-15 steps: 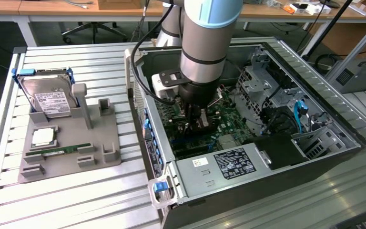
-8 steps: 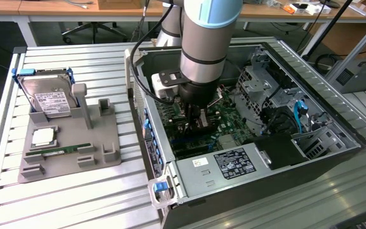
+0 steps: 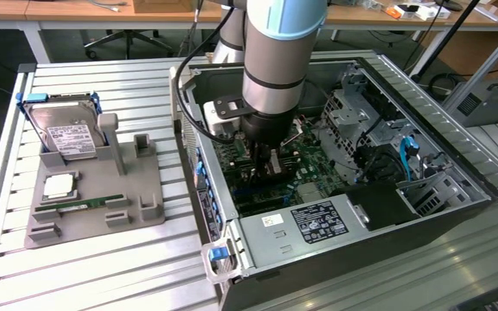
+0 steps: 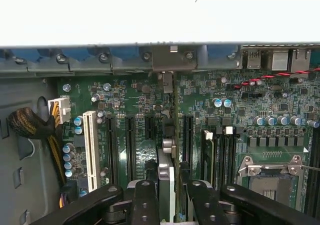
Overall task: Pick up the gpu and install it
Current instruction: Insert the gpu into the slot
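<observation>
The gpu [image 4: 167, 172] shows edge-on in the wrist view as a thin card with a silver-grey end, held upright between the two black fingers [image 4: 144, 205]. My gripper [image 4: 170, 207] is shut on it, just above the green motherboard [image 4: 125, 100], between two long black expansion slots [image 4: 187, 135]. In the exterior view the gripper [image 3: 264, 154] is deep inside the open computer case [image 3: 456, 181], over the middle of the board. There the arm's wrist hides most of the card.
On the exterior view's left, a grey holder [image 3: 145, 188] carries a silver hard drive [image 3: 67, 133], a processor [image 3: 59, 186] and a green memory stick [image 3: 85, 204]. Drive cages, cables and a silver-grey power supply [image 3: 318, 220] crowd the case. A white slot [image 4: 91, 145] and memory sticks [image 4: 209, 155] flank the card.
</observation>
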Robot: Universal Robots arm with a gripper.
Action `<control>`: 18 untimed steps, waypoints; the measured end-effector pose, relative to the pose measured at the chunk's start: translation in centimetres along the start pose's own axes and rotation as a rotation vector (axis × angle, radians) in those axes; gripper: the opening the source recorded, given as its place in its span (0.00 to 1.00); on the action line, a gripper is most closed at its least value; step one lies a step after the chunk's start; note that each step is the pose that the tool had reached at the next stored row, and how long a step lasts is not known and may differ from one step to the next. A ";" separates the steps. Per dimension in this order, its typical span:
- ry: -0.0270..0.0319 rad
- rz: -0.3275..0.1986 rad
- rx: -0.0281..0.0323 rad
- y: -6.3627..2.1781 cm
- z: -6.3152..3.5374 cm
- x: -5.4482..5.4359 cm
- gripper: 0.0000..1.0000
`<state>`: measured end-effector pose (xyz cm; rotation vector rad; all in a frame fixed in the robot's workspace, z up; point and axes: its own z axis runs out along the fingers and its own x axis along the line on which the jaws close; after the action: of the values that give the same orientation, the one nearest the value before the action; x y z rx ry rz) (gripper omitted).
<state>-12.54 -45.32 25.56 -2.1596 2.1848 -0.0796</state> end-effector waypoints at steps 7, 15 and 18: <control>-0.0002 0.000 0.0001 0.01 0.20 0.0 0.27; -0.0003 0.000 0.0001 0.02 0.20 0.0 0.34; -0.0002 0.000 0.0001 -0.04 -0.37 0.0 0.34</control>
<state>-12.53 -45.29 25.93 -2.1595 2.1845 -0.0795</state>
